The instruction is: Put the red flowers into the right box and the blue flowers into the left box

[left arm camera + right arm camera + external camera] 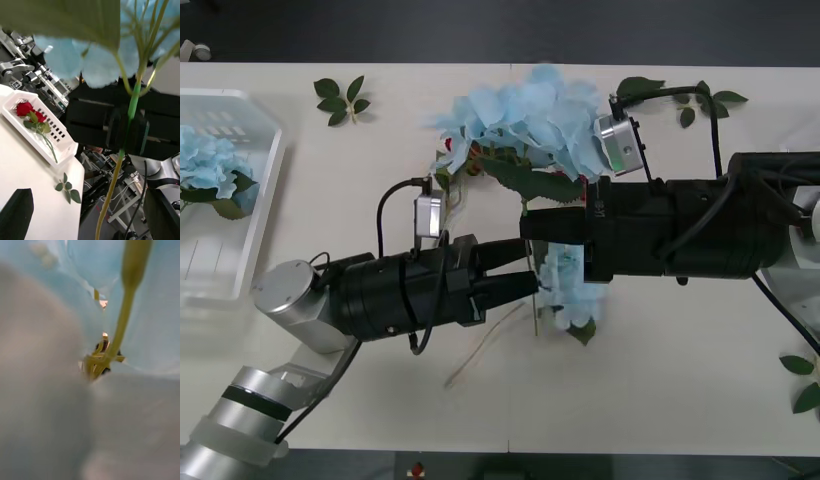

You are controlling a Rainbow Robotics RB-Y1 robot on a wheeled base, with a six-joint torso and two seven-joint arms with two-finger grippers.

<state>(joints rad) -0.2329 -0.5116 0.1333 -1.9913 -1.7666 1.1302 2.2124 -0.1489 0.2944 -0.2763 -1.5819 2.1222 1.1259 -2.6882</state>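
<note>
A blue hydrangea (570, 290) is held above the bench (660, 380) by its stem, which runs vertically between the spread fingers of the left end effector (525, 270), while the right end effector (555, 228), closed on the stem, meets it opposite, far from the left box (265, 190).

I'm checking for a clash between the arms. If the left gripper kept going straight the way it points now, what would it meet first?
Probably the green stem of the blue flower just past the left gripper, with the right gripper close behind; depth is unclear.
</note>
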